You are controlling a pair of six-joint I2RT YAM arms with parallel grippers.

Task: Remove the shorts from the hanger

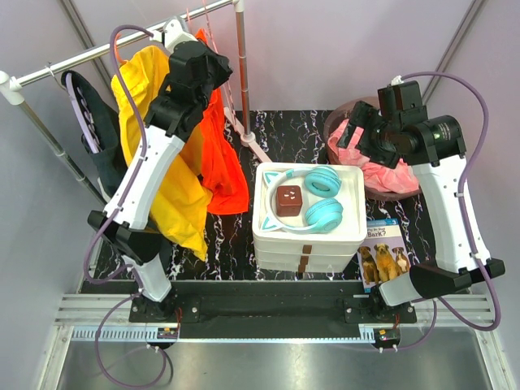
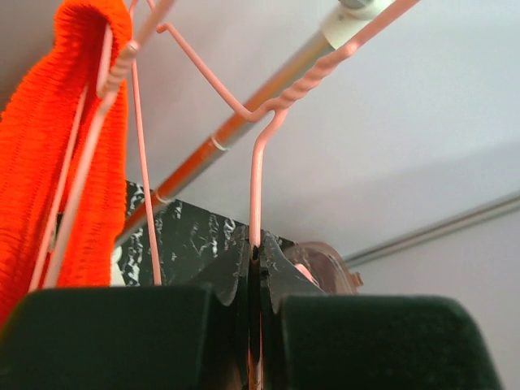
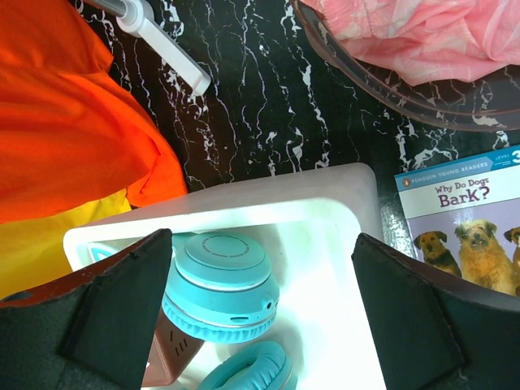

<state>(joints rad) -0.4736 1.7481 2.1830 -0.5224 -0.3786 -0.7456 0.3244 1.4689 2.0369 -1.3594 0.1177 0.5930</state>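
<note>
Left wrist view: left end effector [image 2: 254,272] clenched on the stiff hanger [image 2: 257,179] wire, right end effector [image 3: 260,305] released; soft, light clothing hangs beside it, probably best pinched at the hem.

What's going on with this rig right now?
The left hand is shut on the neck of the pink wire hanger, up at the metal clothes rail. The orange fabric is draped over another hanger beside it, and the held one is empty. The right hand is open and holds nothing. It hovers above the white plastic bin with the teal over-ear headphones in it.
</note>
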